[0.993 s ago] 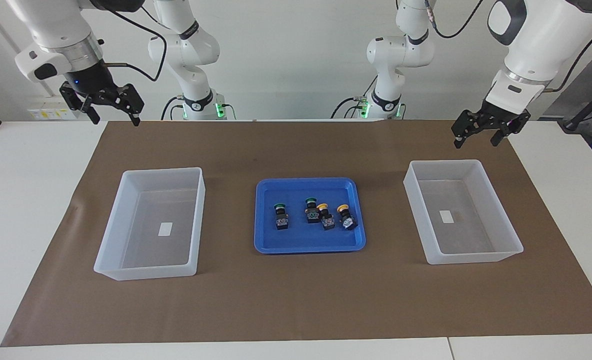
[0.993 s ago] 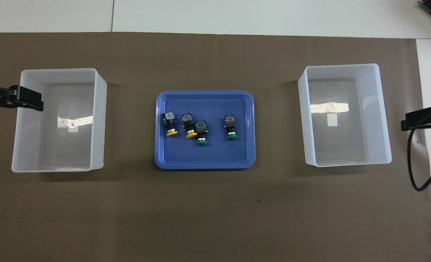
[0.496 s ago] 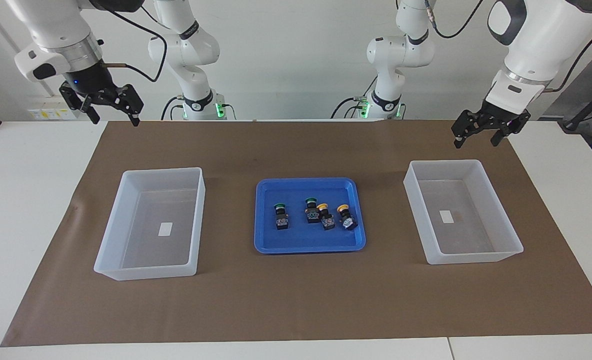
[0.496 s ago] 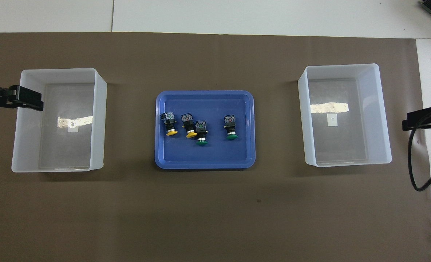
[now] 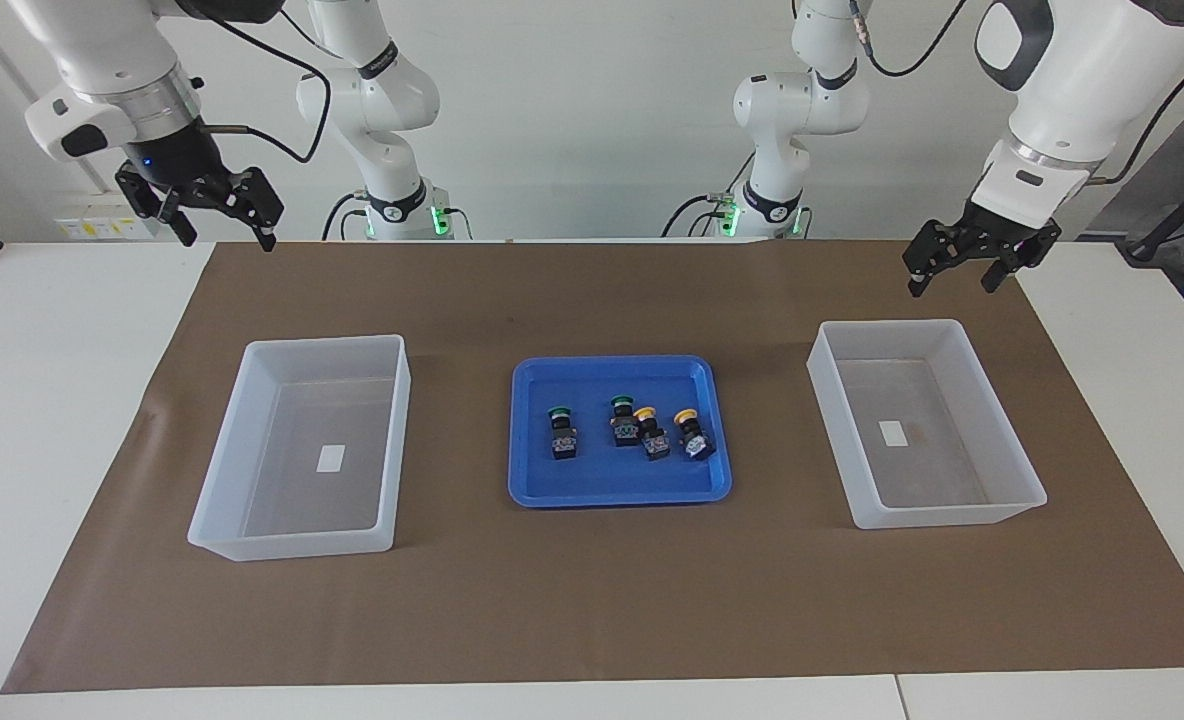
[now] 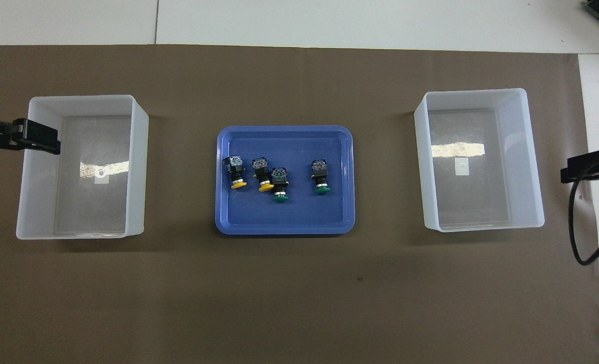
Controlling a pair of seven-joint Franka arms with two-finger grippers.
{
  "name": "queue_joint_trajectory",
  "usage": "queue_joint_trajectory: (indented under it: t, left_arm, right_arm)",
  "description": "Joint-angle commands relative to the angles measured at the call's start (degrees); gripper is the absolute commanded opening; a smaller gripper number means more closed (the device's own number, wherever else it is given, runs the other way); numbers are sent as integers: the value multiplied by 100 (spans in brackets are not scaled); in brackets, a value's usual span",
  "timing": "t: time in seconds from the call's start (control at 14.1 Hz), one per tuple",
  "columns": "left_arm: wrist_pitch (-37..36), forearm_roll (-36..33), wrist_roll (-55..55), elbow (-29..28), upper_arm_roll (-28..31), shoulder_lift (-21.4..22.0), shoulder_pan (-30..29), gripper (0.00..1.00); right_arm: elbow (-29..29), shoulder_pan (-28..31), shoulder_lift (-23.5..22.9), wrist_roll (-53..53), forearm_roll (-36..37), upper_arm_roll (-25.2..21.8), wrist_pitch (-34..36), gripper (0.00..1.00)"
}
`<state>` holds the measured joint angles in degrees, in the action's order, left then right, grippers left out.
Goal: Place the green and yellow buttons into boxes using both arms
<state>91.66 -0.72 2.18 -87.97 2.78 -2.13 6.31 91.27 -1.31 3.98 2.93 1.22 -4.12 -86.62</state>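
Brown paper mat [image 5: 592, 600] on a white table [image 5: 52, 400] before a white wall. Four black-bodied buttons [image 5: 632, 430] in the shallow blue tray [image 5: 552, 495] lie with caps toward the robots. Left gripper [image 5: 955, 272] and right gripper [image 5: 222, 232] hang wide-fingered, empty.

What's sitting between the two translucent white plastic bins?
The shallow blue tray holding four push-button switches, on brown paper; clearest in the facing view.

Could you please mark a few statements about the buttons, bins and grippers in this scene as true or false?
1. All four push buttons lie in the blue tray. True.
2. The bin at the left arm's end holds one yellow button. False: it holds no button.
3. The two yellow-capped buttons lie toward the left arm's end of the tray. True.
4. The right gripper is shut on a green button. False: it is open, holding nothing, up in the air.
5. The left gripper is open. True.
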Motion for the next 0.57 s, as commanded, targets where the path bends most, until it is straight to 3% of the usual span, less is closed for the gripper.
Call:
queue_joint_trajectory:
  t: [0.0,0.5]
  left_arm:
    - [80,19,54,-194,12,160,1,100]
    - [28,19,46,-194,12,169,1,100]
  right_arm:
    - [242,52,146,-65,-7,69,-136,100]
    - [401,-817,-292,136,-7,78,-1005,100]
